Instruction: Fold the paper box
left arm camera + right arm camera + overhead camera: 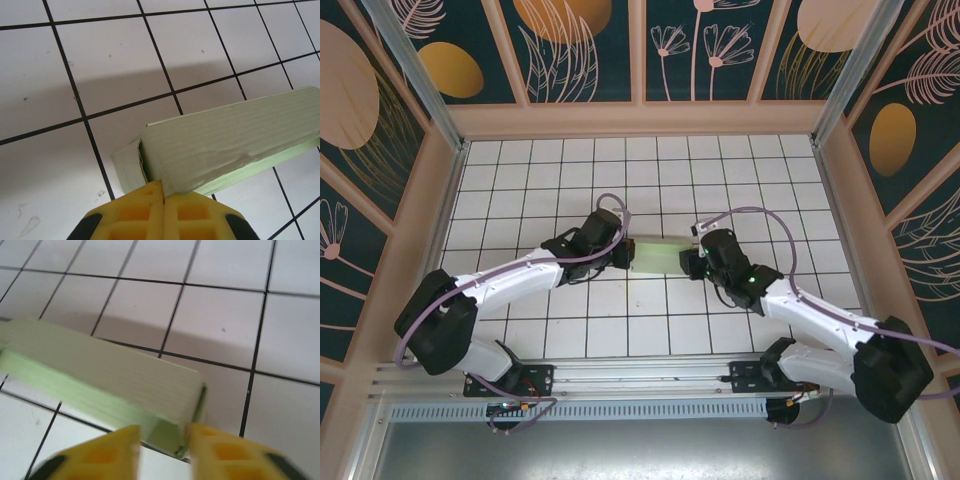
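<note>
My left pincer [163, 187], pressed together, pinches the edge of the pale mint-green card box [660, 254], mid-frame in the top view. My right pincer [165, 434] stands spread astride its other end.

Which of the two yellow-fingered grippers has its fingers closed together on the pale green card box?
The left gripper, pinching the pale green card box; the right gripper has its fingers apart.

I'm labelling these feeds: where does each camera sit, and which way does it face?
Top external: above and behind the arms, facing down at the table; left gripper and right gripper at the box ends.
Left wrist: on that wrist, facing past its shut fingers at one box end.
Right wrist: likewise, past parted fingers at the other end.
All share the box.
</note>
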You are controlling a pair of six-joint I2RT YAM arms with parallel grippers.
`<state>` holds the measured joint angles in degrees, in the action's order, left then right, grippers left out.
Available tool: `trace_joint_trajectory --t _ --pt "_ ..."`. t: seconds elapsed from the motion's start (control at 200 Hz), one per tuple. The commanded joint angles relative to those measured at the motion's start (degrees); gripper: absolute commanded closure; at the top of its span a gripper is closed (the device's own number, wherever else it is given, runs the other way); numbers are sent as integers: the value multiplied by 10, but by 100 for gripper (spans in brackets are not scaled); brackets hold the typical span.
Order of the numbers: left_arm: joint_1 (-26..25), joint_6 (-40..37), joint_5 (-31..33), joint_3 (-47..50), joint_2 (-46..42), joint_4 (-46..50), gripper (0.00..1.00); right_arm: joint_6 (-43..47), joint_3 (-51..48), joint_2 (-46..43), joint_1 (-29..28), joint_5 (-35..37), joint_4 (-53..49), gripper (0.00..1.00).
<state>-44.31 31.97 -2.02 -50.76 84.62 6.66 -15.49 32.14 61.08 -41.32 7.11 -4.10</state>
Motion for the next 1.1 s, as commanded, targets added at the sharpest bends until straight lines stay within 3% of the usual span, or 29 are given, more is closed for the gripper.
trace_joint_trajectory --t 0.0,0.105,0.175,0.27,0.395,0.726,0.816,0.911,1.096 --pt "-9 -14 0 10 20 37 96 2 -4 -66 -6 -11 15 48" --pt "-9 -18 1 6 21 40 96 -6 -5 -111 -4 -14 33 32" --pt "-10 -20 0 6 21 38 96 -21 2 -116 0 4 30 28" --pt "-11 -24 -6 4 23 38 94 -83 26 -94 20 31 5 29" --pt "-12 -26 -10 3 25 39 92 -180 66 -30 65 -17 -48 31" --pt "-13 -21 -28 12 12 24 84 -244 44 39 77 -46 -40 43" --pt "-13 -12 -32 20 1 16 74 -248 36 45 78 -45 -40 44" --pt "-13 -1 -46 32 -11 3 55 -256 30 50 79 -46 -33 45" --pt "-14 0 -65 47 -46 4 34 -263 28 61 79 -43 -28 46"
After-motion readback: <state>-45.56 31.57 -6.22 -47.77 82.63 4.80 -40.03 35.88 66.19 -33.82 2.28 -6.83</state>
